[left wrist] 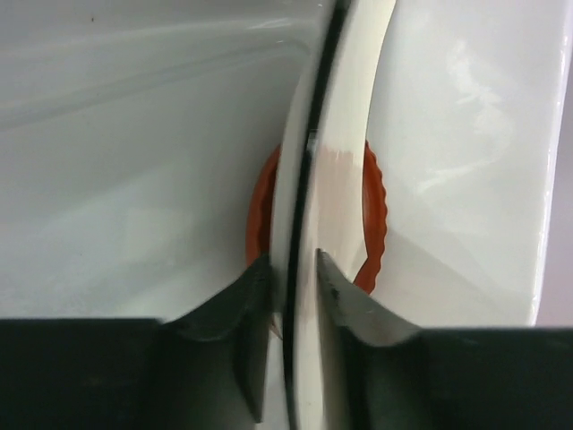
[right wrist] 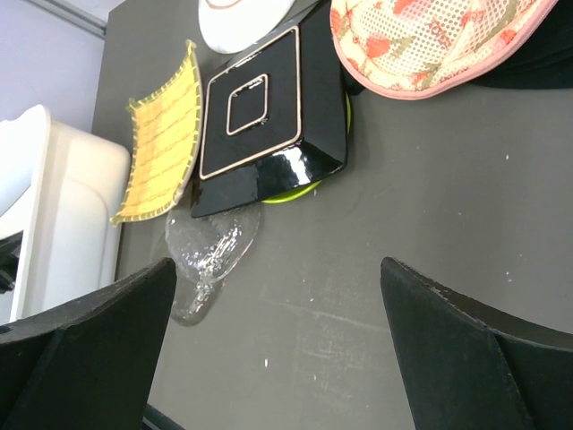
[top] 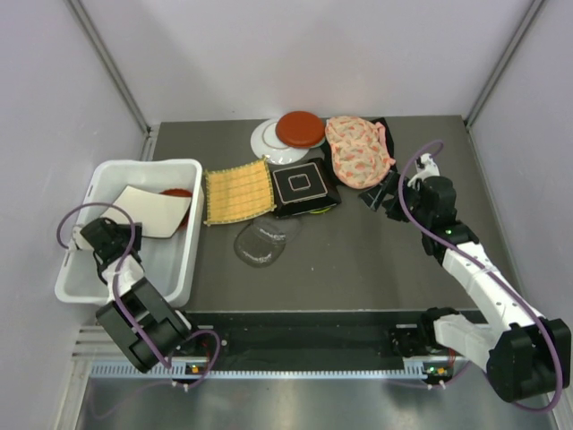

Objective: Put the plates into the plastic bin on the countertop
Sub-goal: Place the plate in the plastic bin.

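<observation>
The white plastic bin [top: 98,278] stands at the left of the dark countertop [top: 376,260]. My left gripper [top: 115,226] is inside it, shut on the edge of a cream square plate [top: 150,211], which it holds tilted over a red plate [top: 178,193]. In the left wrist view the fingers [left wrist: 345,300] pinch the cream plate [left wrist: 336,179], with the red plate [left wrist: 374,215] behind it. My right gripper [top: 390,193] is open and empty above the countertop. On the counter lie a yellow woven plate [top: 238,192], a clear glass plate [top: 262,240] and a black square plate [top: 303,185].
At the back a red plate [top: 300,128] lies on a white plate [top: 267,141]. A pink floral fabric piece [top: 358,150] lies on a black cloth [top: 385,184] next to my right gripper. A lime plate [right wrist: 300,188] peeks out under the black plate [right wrist: 269,116]. Pale walls enclose the counter.
</observation>
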Tool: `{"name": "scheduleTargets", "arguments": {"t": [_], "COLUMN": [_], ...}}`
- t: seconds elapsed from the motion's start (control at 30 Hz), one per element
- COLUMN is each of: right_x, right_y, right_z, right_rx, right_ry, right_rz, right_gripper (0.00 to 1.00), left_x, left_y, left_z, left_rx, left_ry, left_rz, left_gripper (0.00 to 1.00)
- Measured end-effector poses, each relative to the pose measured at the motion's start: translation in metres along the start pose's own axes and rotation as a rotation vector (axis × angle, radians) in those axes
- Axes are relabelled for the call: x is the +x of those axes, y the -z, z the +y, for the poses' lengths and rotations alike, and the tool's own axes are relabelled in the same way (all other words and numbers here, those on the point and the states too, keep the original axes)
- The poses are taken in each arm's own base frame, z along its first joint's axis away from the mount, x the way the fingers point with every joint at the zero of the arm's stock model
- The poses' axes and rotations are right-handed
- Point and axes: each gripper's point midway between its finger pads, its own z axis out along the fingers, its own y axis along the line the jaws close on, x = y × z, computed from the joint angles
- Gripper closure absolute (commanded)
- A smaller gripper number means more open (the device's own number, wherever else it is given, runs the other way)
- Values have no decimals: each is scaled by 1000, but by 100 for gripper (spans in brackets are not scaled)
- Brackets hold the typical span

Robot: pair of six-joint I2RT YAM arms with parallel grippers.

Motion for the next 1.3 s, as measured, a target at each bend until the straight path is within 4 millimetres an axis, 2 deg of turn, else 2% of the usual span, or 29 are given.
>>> {"name": "scheduleTargets", "arguments": {"t": [0.03, 0.2, 0.27, 0.4, 0.63, 0.93, 1.1, 1.3], "right_x": [0, 0, 0, 0, 0, 0, 0, 3], "right_y": [0, 0, 0, 0, 0, 0, 0, 1], "right_z": [0, 0, 0, 0, 0, 0, 0, -3], "right_rx": [0, 0, 0, 0, -1, -1, -1, 12], "right_ry": [2, 4, 4, 3, 4, 5, 8, 16], "right_rz": [0, 0, 0, 0, 0, 1, 2, 13], "right_gripper": [5, 5, 5, 5, 5, 5, 4, 4], "left_x": [1, 6, 6, 6, 1, -14, -30, -33], "left_y": [-1, -3, -3, -3, 3, 17, 29, 38], "left_z": [2, 12, 13, 17, 31, 31, 14, -13], "left_rx": [-7, -38, -43, -62, -141, -181, -160, -122], "left_ry": [-1, 3, 1, 3, 1, -32, -88, -186], "left_rz": [2, 21, 20, 16, -23, -101, -178, -223], "left_gripper": [51, 24, 14, 2, 1, 1, 1, 1]}}
